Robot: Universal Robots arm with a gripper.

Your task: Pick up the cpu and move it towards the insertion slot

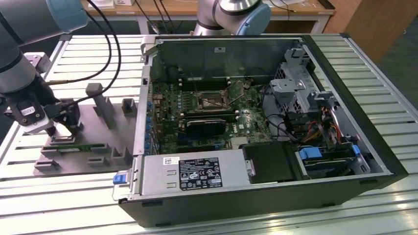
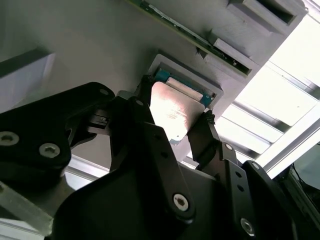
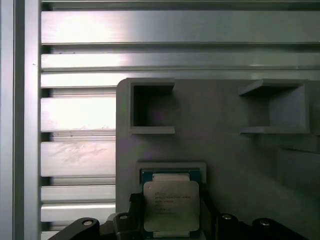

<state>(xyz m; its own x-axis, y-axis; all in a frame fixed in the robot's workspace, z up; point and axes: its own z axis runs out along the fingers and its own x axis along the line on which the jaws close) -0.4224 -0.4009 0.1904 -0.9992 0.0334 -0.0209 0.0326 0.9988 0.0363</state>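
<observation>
The cpu (image 2: 172,112) (image 3: 171,197), a flat square chip with a shiny silver top, sits between my gripper's (image 2: 175,102) (image 3: 171,214) black fingers (image 2: 200,137), which are shut on two opposite edges. It is at or just above its pale square recess (image 3: 172,167) in the grey fixture plate (image 1: 85,156); I cannot tell whether it is clear of it. In the exterior view the gripper (image 1: 63,129) is low over that plate at the left. The insertion slot (image 1: 212,100), a dark square socket with a silver frame, lies on the motherboard inside the open case, far to the right of the gripper.
The fixture plate carries grey upright posts (image 1: 98,100) and a green memory stick (image 1: 75,146). The open computer case (image 1: 365,122) has a raised wall (image 1: 140,117) facing the plate. Cables (image 1: 111,58) hang above the plate. Slatted aluminium table (image 1: 58,196) all around.
</observation>
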